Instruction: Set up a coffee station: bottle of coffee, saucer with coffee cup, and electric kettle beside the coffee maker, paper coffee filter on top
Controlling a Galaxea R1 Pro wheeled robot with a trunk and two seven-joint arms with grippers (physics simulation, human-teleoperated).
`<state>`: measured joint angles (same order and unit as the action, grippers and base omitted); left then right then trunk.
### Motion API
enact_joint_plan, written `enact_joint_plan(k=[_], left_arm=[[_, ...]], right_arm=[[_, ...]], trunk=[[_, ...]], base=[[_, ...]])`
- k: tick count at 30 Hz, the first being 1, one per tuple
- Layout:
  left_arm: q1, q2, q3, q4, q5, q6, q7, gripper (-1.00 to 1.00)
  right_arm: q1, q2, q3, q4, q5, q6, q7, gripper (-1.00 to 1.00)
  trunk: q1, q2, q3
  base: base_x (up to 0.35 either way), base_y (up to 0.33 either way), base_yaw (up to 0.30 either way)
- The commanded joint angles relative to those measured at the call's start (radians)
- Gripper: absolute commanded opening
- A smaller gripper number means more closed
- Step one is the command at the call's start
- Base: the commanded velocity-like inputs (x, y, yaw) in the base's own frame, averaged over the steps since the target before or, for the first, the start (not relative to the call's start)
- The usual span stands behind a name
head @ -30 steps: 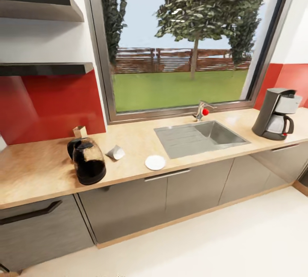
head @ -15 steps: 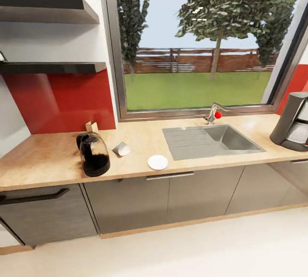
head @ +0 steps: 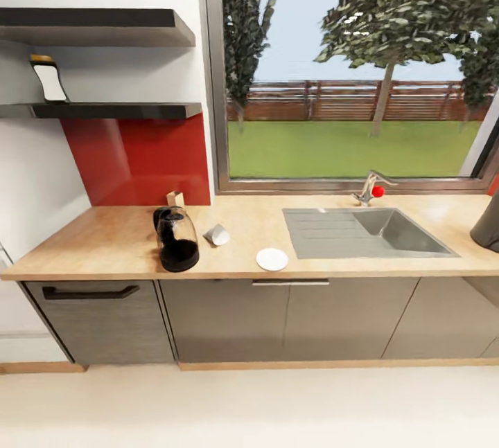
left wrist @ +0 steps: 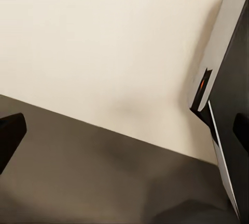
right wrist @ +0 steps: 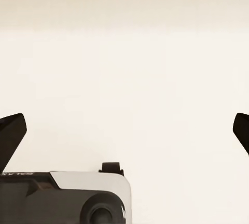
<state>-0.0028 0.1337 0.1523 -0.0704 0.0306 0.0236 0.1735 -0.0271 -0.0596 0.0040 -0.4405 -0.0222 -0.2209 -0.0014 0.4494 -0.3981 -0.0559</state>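
— Pale floor lies beneath both pincers. How do they stand?

— One left gripper (left wrist: 124, 133) and one right gripper (right wrist: 124, 130), each spread wide, grasping nothing.

— And the counter?

— On the wooden countertop (head: 104, 247): one electric kettle (head: 177, 239), one white paper coffee filter lying on its side just beside it, one saucer (head: 272, 259) near the sink (head: 367, 232). One coffee maker (head: 488, 225) is cut by the right edge. One bottle (head: 48, 77) stands on the lower shelf (head: 104, 110).

— Any writing?

— None legible.
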Motion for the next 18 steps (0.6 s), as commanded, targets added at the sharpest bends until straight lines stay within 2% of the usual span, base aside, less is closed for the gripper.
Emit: enact_joint_plan(k=[1,13,18], left_arm=[[0.000,0.000,0.004,-0.002,0.004,0.002,0.001,1.00],[0.000,0.000,0.007,-0.005,0.004,0.002,0.001,1.00],[0.000,0.000,0.007,-0.009,0.003,0.001,0.000,1.00]], right_arm=[[-0.001,0.000,0.001,0.000,-0.002,-0.003,0.000,1.00],[-0.001,0.000,0.001,0.000,-0.002,-0.003,0.000,1.00],[-0.001,0.001,0.001,0.000,-0.002,-0.003,0.000,1.00]], trunk=[[0.001,-0.002,-0.001],[0.001,-0.002,0.011],[0.001,-0.002,0.017]], base=[[-0.012,-0.009,0.226],[-0.002,-0.002,0.221],[0.150,-0.112,0.220]])
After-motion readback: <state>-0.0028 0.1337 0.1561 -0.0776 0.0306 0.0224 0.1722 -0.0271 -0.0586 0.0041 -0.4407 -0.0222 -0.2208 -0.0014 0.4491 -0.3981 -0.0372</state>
